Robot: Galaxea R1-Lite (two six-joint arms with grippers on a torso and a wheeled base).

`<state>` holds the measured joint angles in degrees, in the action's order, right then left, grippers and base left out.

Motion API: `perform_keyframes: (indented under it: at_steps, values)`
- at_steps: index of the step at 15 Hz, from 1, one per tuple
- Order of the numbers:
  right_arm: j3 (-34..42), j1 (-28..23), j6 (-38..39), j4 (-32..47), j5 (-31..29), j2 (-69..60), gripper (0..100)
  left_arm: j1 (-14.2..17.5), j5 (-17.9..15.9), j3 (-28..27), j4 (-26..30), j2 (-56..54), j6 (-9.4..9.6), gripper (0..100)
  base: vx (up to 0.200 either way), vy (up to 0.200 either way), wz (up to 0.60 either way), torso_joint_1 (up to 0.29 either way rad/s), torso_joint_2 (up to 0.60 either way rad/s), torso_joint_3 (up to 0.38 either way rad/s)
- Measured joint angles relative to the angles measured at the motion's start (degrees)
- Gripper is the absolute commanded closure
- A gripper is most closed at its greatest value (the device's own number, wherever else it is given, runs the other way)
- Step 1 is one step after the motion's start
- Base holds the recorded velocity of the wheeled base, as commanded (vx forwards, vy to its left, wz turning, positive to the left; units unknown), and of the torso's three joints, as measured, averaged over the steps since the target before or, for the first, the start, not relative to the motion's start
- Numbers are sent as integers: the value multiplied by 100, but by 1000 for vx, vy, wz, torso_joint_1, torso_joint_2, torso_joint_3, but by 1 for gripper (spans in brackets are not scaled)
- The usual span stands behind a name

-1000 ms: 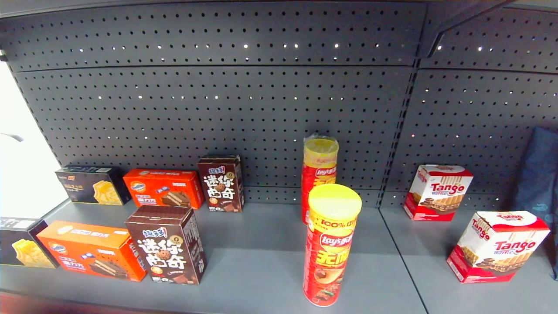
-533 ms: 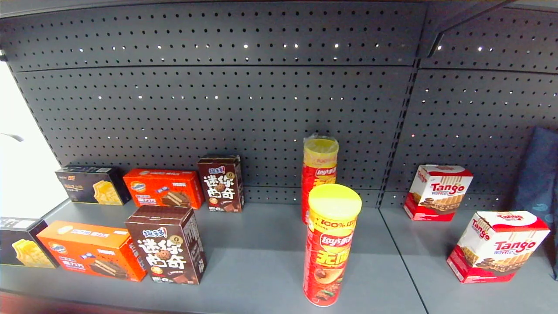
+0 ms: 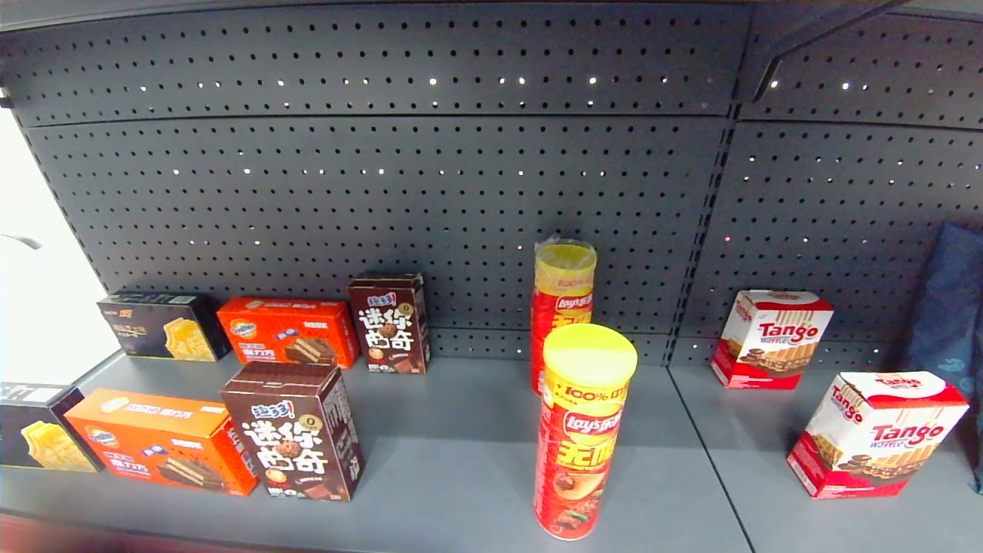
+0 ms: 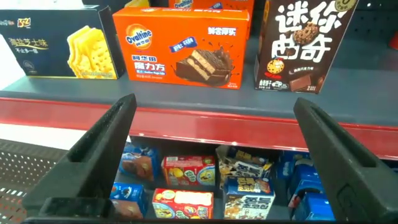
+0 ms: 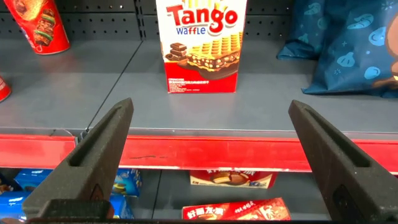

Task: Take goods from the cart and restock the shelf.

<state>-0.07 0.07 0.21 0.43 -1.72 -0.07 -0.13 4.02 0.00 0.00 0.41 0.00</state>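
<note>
The grey shelf [image 3: 461, 461] carries black biscuit boxes [image 3: 163, 326], orange boxes [image 3: 163, 441], brown cookie boxes [image 3: 296, 432], two red chip cans [image 3: 584, 430] and two red-and-white wafer boxes [image 3: 875, 434]. My left gripper [image 4: 214, 155] is open with nothing between its fingers, in front of the shelf's red front edge [image 4: 205, 121], below the orange box [image 4: 181, 45] and the brown box [image 4: 305, 43]. My right gripper [image 5: 211, 155] is open and holds nothing, before the red edge [image 5: 205, 151], facing a wafer box [image 5: 202, 43].
A lower shelf holds several small snack boxes [image 4: 186, 180] under the left gripper and red boxes [image 5: 233, 208] under the right. Blue bags [image 5: 348, 43] lie at the shelf's right end. Perforated back panel [image 3: 384, 192] behind the goods. Bare shelf between the brown boxes and the cans.
</note>
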Motion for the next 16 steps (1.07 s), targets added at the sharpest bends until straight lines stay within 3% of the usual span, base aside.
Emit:
perform_keyframes:
  at_steps: [5, 7, 16]
  values:
    - [-2, 2, 0, -11, 2, 0, 0, -5, -35, 0, -5, 7, 11, 0, -40, 0, 0, 0, 0, 0]
    - [-2, 0, 0, 1, 5, 0, 0, -5, -37, 0, 0, 10, 24, 0, 0, 0, -600, 17, 5, -2]
    - [-2, -2, -2, 1, 5, 0, 0, -5, -35, 0, 0, 11, 13, 0, 0, 0, 0, 0, 0, 0]
